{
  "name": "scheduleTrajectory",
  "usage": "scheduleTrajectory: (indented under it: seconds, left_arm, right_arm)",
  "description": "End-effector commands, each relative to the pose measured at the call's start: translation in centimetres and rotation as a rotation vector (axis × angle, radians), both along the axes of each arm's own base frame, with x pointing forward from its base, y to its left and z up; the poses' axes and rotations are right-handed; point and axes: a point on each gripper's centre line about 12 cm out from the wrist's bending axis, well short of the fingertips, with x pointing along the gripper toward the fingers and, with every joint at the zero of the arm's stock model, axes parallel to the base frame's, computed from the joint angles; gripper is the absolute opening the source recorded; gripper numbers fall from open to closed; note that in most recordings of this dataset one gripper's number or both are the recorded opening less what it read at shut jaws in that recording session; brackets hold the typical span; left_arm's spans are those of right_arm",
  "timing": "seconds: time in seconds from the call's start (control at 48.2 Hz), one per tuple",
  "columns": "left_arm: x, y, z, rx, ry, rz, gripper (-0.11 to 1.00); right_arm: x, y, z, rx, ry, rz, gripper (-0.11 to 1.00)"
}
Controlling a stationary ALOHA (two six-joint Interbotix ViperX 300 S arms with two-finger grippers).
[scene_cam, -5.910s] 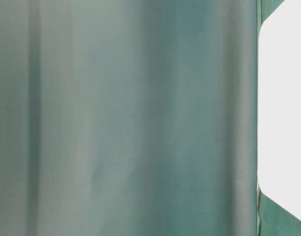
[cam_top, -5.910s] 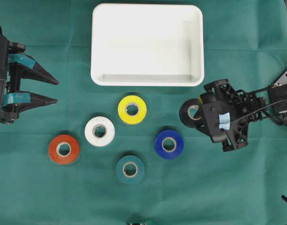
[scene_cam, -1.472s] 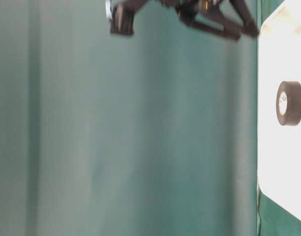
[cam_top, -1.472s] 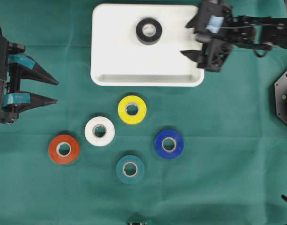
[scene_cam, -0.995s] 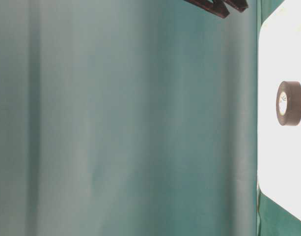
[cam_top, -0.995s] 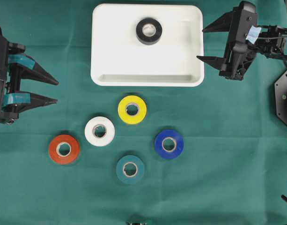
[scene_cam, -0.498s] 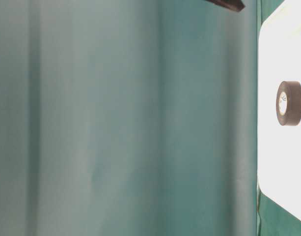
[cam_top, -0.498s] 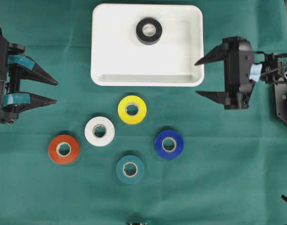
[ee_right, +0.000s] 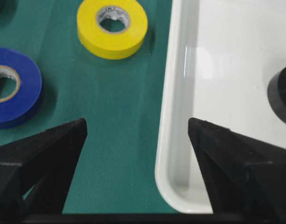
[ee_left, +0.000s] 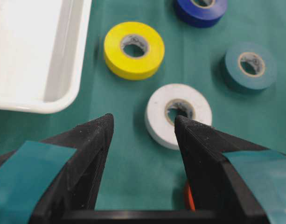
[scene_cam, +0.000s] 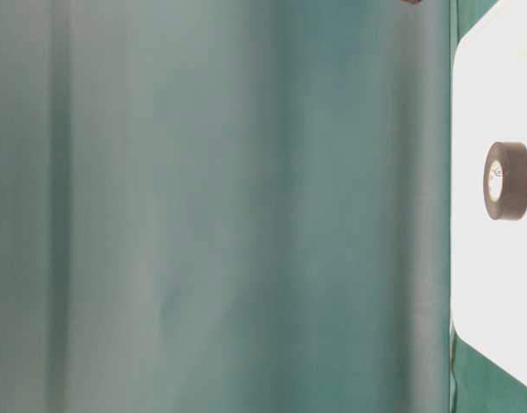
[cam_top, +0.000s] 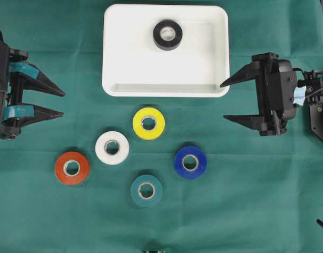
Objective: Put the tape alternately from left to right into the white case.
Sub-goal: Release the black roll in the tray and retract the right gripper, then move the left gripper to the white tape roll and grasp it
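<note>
Both grippers, left [cam_top: 64,103] and right [cam_top: 222,101], jaws apart and empty, flanking the white case [cam_top: 113,88], clear of its rim.

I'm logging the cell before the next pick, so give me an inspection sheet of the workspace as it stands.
Surface: green cloth, smooth, no tears seen.
Job's things: black roll lies flat in the white case; yellow roll, white roll, red-orange roll, teal roll and blue roll lie flat on the cloth, apart from each other.
Clutter: nothing seen.
Grippers: left gripper open and empty, at the left edge; right gripper open and empty, right of the case.
Cables: thin black cable behind the right gripper.
Surroundings: dark arm base at the right edge.
</note>
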Motion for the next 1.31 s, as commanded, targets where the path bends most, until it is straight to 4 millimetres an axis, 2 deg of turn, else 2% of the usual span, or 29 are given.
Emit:
scheduleTrajectory:
  seconds: [0.0, 0.332, 0.539, 0.726, 1.016, 1.286]
  left_arm:
    - [0.2, -0.2, 0.6, -0.002, -0.024, -0.008, 0.58]
    - [0.0, -3.5, 0.9, -0.007, -0.100, -0.155, 0.58]
    - [0.2, -3.7, 0.8, -0.008, -0.104, -0.161, 0.58]
    - [1.7, -3.8, 0.8, -0.006, -0.103, -0.154, 0.58]
    - [5.5, -3.7, 1.0, 0.001, -0.071, -0.121, 0.57]
    - [6.8, -3.3, 0.9, 0.005, -0.056, -0.102, 0.57]
  right_arm:
    - [0.2, 0.1, 0.6, 0.002, -0.029, 0.002, 0.60]
    - [0.3, 0.1, 0.7, 0.000, -0.029, 0.004, 0.60]
    - [0.3, 0.1, 0.8, -0.003, -0.032, 0.005, 0.60]
    - [0.4, 0.1, 0.9, -0.002, -0.035, 0.005, 0.60]
    - [0.3, 0.1, 0.8, 0.001, -0.038, 0.004, 0.60]
    - [0.3, 0.1, 0.7, -0.001, -0.037, 0.006, 0.59]
